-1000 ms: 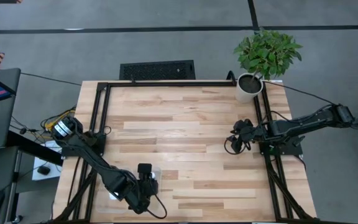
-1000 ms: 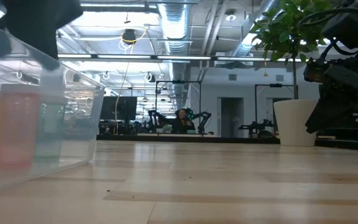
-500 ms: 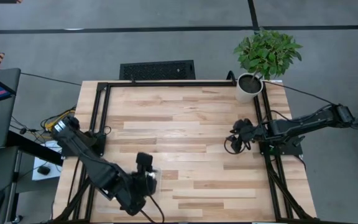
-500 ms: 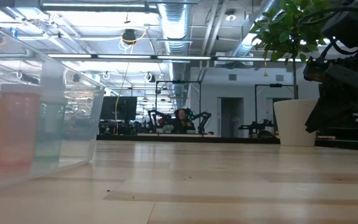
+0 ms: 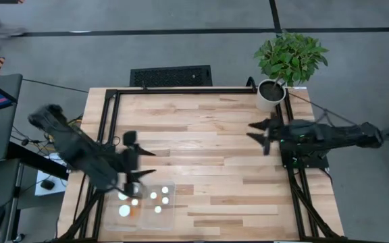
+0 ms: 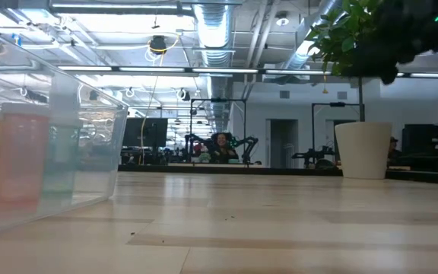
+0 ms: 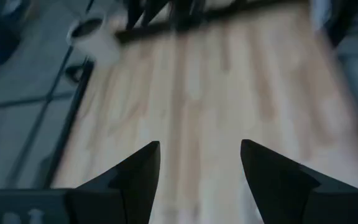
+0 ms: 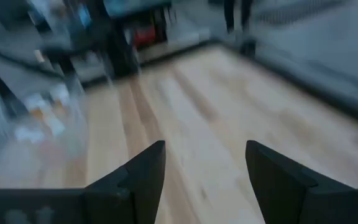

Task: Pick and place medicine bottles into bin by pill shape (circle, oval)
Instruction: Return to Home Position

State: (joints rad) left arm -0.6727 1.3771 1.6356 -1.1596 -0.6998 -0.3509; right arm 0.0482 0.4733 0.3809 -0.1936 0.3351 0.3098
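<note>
Left gripper (image 7: 199, 144) has risen clear of the near-left bins (image 5: 168, 220), fingers spread and empty; right gripper (image 8: 205, 144) likewise released. Medicine bottles (image 5: 124, 210) sit inside: sorting appears complete.

Count from overhead: one table (image 5: 208, 115); two bins (image 5: 169, 220); medicine bottles (image 5: 152, 196) in them, about six white caps, too small to count surely; one potted plant (image 5: 290, 57); two of mine, left end effector (image 5: 151, 163) and right end effector (image 5: 251, 131); one person (image 6: 220, 144) far behind.
</note>
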